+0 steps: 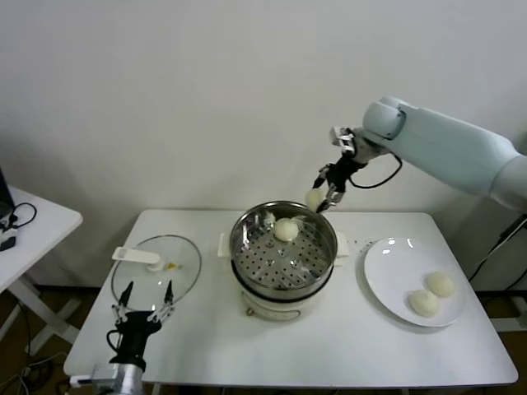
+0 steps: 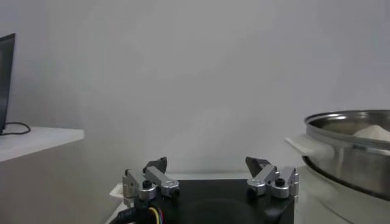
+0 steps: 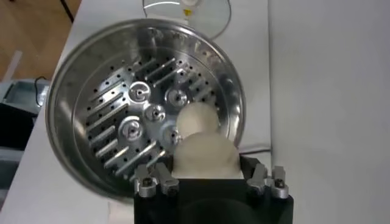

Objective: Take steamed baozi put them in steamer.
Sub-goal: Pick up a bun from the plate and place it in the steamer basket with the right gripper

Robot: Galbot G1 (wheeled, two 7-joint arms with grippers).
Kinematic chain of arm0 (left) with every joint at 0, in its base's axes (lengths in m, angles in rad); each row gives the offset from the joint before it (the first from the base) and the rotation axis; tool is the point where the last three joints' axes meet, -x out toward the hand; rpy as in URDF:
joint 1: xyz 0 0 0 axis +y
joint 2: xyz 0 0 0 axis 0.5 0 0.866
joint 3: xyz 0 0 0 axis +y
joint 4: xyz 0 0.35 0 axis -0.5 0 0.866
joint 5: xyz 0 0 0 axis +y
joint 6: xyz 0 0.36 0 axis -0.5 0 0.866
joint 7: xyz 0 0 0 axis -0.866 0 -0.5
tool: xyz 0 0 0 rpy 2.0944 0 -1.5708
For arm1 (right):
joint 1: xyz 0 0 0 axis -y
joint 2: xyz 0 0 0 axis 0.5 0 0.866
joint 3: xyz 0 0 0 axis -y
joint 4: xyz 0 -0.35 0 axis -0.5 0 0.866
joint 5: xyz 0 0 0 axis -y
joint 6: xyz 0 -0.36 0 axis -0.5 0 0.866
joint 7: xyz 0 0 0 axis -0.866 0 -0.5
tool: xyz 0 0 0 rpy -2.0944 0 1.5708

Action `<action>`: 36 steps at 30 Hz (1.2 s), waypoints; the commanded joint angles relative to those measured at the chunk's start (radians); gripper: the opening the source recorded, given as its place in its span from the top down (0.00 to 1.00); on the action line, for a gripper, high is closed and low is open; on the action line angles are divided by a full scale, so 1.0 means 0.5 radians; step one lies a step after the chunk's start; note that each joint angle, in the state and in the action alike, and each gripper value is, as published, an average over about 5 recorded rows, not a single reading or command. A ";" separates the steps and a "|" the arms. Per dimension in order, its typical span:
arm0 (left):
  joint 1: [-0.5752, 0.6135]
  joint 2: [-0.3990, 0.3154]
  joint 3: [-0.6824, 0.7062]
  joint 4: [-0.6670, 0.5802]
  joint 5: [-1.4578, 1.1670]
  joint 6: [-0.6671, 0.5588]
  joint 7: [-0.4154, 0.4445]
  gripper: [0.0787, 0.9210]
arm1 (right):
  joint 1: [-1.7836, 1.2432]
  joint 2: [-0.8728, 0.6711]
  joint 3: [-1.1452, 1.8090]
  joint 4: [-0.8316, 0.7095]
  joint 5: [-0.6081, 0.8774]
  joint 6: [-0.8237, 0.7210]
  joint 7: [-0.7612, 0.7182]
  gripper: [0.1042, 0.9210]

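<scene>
A white table (image 1: 354, 346) is seen bearing the steamer (image 1: 284, 259) at its middle. A glass lid (image 1: 156, 267) lies flat near the left edge, and a white plate (image 1: 395, 267) toward the right. A small object beside the lid's handle, possibly yellow, cannot be identified.
</scene>
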 commanded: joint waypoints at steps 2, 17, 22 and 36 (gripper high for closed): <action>0.005 -0.014 0.017 -0.012 0.035 0.001 0.002 0.12 | -0.052 0.250 -0.078 0.025 0.114 -0.049 0.037 0.26; 0.025 -0.018 0.008 -0.022 0.038 -0.002 0.003 0.12 | -0.288 0.457 -0.001 0.042 -0.085 -0.042 0.069 0.26; 0.033 -0.017 0.002 -0.011 0.032 -0.009 0.003 0.12 | -0.320 0.483 0.008 0.011 -0.108 -0.041 0.077 0.26; 0.045 -0.024 0.000 -0.004 0.027 -0.023 0.004 0.12 | -0.341 0.480 0.013 0.008 -0.138 -0.040 0.096 0.26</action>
